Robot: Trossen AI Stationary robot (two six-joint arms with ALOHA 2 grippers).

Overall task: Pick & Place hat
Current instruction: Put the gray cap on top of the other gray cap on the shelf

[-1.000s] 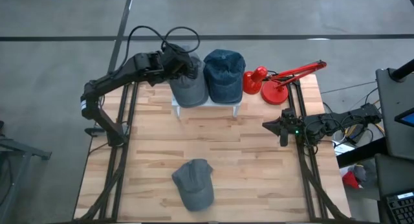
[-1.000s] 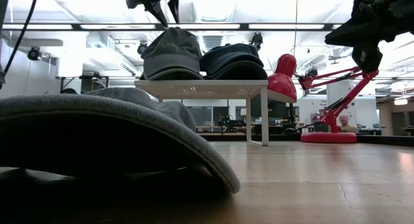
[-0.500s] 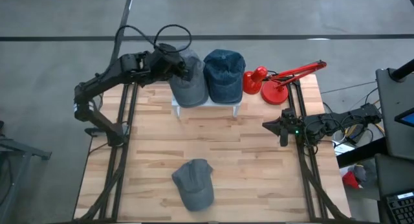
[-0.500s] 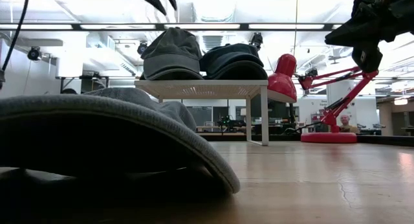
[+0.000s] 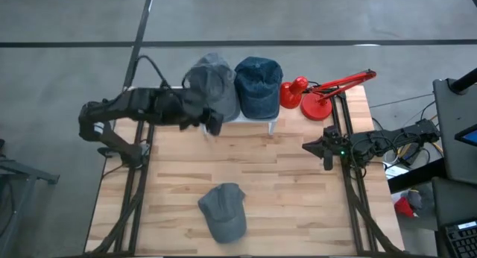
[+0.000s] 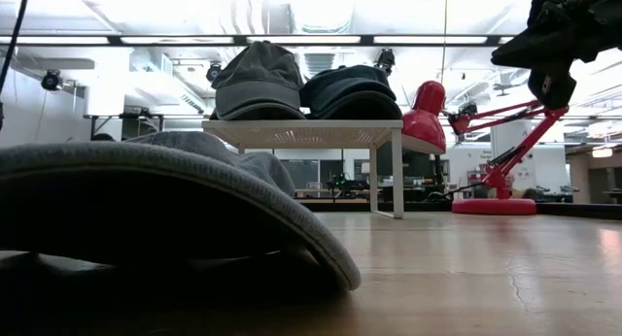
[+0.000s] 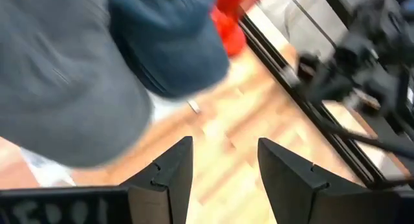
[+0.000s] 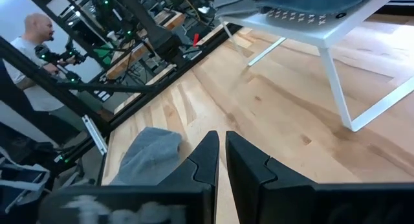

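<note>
having left the grey hat (image 5: 214, 86) on the white rack (image 5: 270, 120) at twelve o'clock, the left hand (image 5: 211, 124) has withdrawn open and empty, suggesting the third hat (image 5: 223, 211), at six o'clock on the table (image 5: 298, 183), comes next.

Even overhead light falls on the bench (image 5: 298, 183), with only soft shadows. Bright ceiling strips (image 6: 311, 40) glare across the low view, where the nearest grey hat (image 6: 165, 210) looms dark and unfocused. The left wrist view is heavily smeared; the right wrist view is sharper.
</note>
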